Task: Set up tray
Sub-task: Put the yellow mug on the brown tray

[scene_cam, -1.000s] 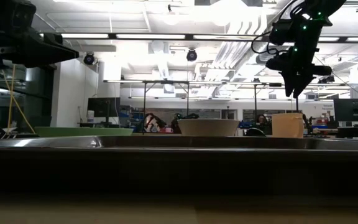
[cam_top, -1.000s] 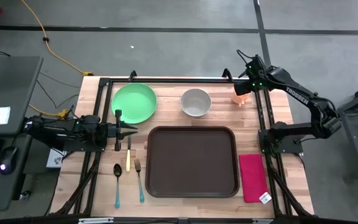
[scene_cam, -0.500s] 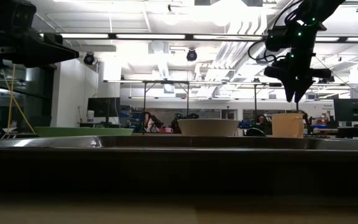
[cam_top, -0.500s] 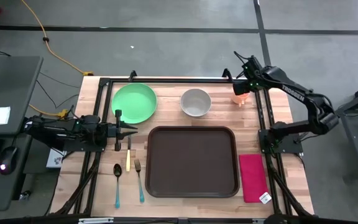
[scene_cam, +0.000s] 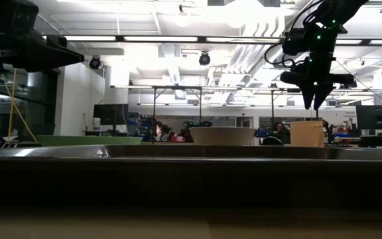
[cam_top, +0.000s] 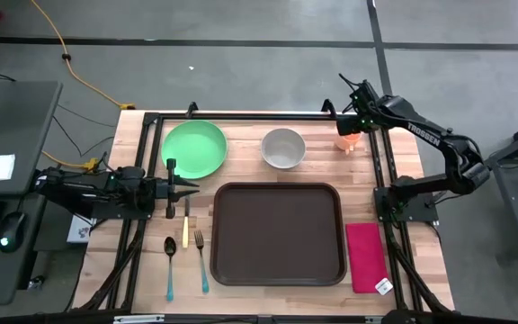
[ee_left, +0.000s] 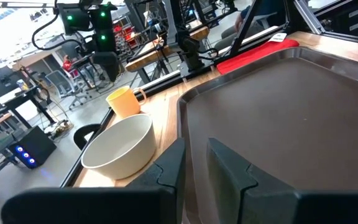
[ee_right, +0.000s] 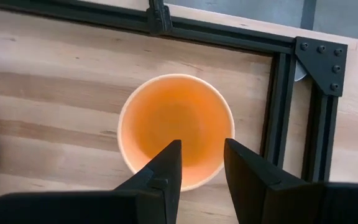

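A grey concrete floor surrounds the wooden tabletop [cam_top: 142,261]. In the high view, the tray [cam_top: 279,234] lies lower centre; the right end effector [cam_top: 350,133] hangs over the orange cup [cam_top: 348,141] at upper right, and the left end effector [cam_top: 190,188] waits at centre left. The low view shows the right one above the cup, apart from it. In the right wrist view its fingers [ee_right: 164,171] stand slightly parted, holding nothing. In the left wrist view, narrowly parted fingers [ee_left: 169,173], empty, face the tray.

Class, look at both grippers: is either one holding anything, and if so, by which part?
Nothing is held. The right gripper hangs open above the orange cup, not touching it. The left gripper waits empty, open, beside the tray.
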Action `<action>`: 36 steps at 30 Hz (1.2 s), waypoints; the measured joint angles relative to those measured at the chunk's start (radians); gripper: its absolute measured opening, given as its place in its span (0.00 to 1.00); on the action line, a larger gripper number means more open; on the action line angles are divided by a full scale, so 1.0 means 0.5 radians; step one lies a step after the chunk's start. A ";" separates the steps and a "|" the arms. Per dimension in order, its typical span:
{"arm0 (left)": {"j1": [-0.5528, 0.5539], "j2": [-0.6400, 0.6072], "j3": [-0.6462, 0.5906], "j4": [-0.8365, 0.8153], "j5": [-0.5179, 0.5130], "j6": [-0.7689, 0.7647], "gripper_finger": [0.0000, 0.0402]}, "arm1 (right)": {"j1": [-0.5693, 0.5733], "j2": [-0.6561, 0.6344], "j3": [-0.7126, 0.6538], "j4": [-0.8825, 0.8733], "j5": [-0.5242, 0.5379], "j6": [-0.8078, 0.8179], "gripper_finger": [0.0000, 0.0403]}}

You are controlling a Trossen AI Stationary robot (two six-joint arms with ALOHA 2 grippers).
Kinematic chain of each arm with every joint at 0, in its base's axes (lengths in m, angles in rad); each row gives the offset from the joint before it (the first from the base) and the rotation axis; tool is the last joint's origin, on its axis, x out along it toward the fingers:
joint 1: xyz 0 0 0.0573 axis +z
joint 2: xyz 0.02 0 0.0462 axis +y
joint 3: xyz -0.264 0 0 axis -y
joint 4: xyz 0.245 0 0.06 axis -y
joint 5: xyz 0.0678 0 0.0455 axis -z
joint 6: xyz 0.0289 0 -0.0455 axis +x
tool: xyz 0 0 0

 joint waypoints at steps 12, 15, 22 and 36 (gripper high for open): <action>-0.001 0.000 0.000 0.000 0.007 0.002 0.24 | 0.000 0.000 0.000 -0.017 -0.002 0.068 0.24; 0.000 0.001 0.000 0.000 0.006 0.002 0.24 | 0.000 0.000 0.000 -0.019 -0.002 0.069 0.24; 0.000 0.001 0.000 0.000 0.005 0.002 0.24 | 0.000 -0.001 0.000 -0.076 -0.026 0.075 0.24; 0.000 0.001 0.000 0.000 -0.005 0.002 0.24 | 0.006 -0.001 0.000 -0.132 -0.076 0.150 0.24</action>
